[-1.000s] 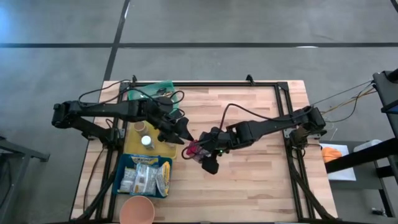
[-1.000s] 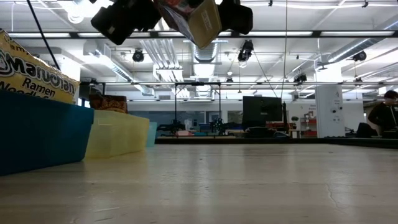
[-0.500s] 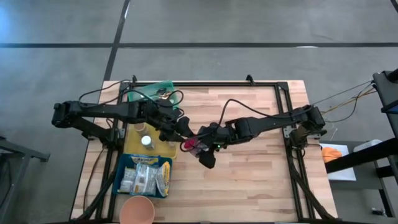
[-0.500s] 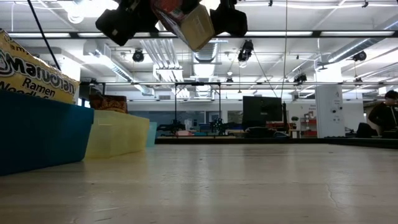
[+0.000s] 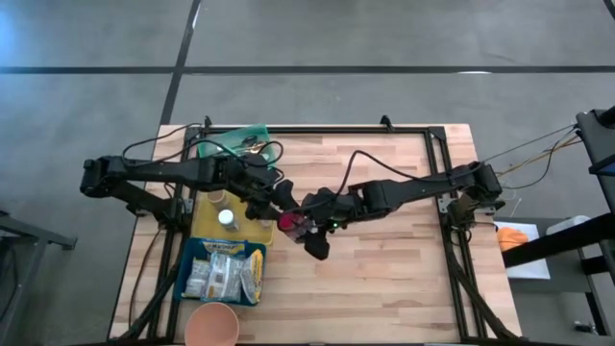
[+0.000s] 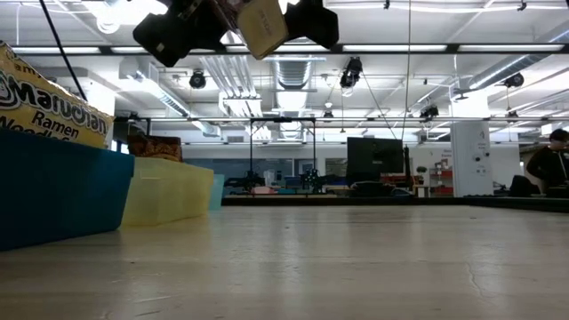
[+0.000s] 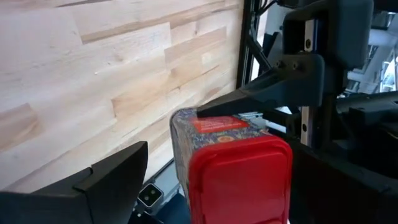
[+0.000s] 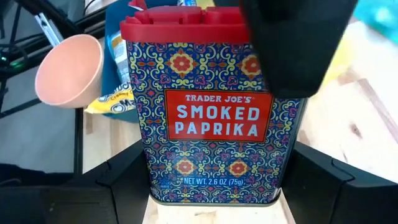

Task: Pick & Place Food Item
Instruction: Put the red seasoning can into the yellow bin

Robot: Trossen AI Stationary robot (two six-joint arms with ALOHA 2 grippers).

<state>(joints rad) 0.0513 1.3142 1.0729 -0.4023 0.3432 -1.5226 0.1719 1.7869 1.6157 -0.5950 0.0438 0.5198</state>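
paprika tin: smoked paprika tin (image 8: 211,112) with a red lid, up in the air over the middle of the wooden counter (image 5: 384,279), not touching it. In the low view it hangs tilted at the very top of the shot (image 6: 260,25).
right gripper: right gripper (image 5: 306,228) has it, one dark finger on each side of the tin, so the fingers are clamped on the paprika.
left gripper: left gripper (image 5: 277,200) is right up next to the tin from the other side, fingers spread wide. From its wrist cam the red lid sits just between its two fingers (image 7: 106,180), can't tell if they actually touch it.
bins: row along the left edge of the counter. Yellow bin (image 5: 204,228) with a small bottle (image 5: 225,218) in it, blue bin (image 5: 192,252) with ramen packs (image 5: 226,274), teal bin (image 5: 252,132) at the far end.
cup: pink cup (image 5: 211,325) at the near left corner, beside the blue bin.
background: a person (image 6: 546,164) stands far off in the room, at the right.
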